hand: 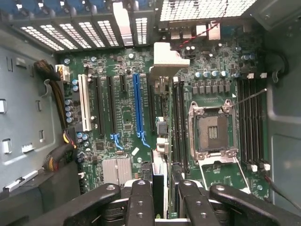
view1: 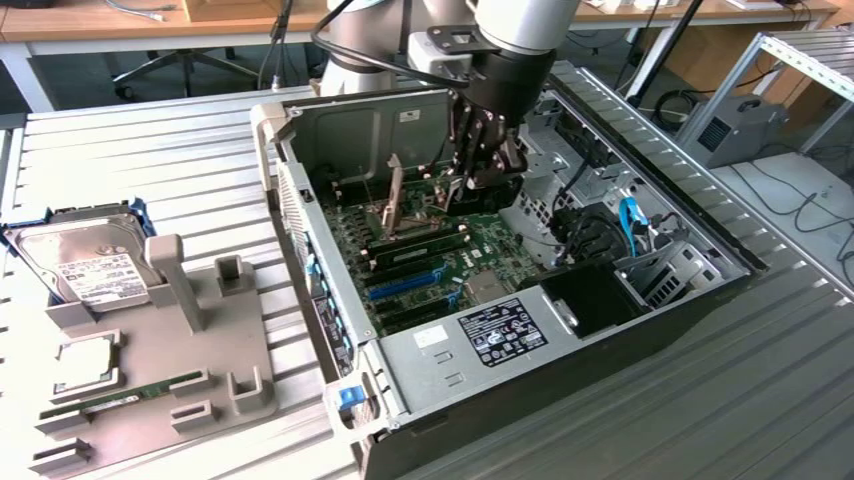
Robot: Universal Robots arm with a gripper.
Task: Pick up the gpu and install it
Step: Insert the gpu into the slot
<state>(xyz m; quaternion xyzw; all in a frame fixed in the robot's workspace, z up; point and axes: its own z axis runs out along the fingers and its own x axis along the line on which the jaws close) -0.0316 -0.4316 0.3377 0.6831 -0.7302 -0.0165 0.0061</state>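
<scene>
The gpu (hand: 159, 136) hangs edge-on between my fingers (hand: 140, 200), its silver end bracket (hand: 167, 59) toward the case's slotted rear wall. My gripper (hand: 164, 202) is shut on the gpu and holds it above the green motherboard (hand: 117, 117), over the black slot beside the long blue slot (hand: 138, 101). In the exterior view my gripper (view1: 483, 172) reaches down inside the open computer case (view1: 534, 330), with the dark gpu (view1: 491, 192) at its tips, just above the board.
A grey fixture (view1: 200, 340) on the exterior view's left carries a hard drive (view1: 87, 265), a CPU (view1: 83, 365) and a green memory stick (view1: 127, 395). The open CPU socket (hand: 212, 132), cable bundles (hand: 59, 99) and case walls hem in the card.
</scene>
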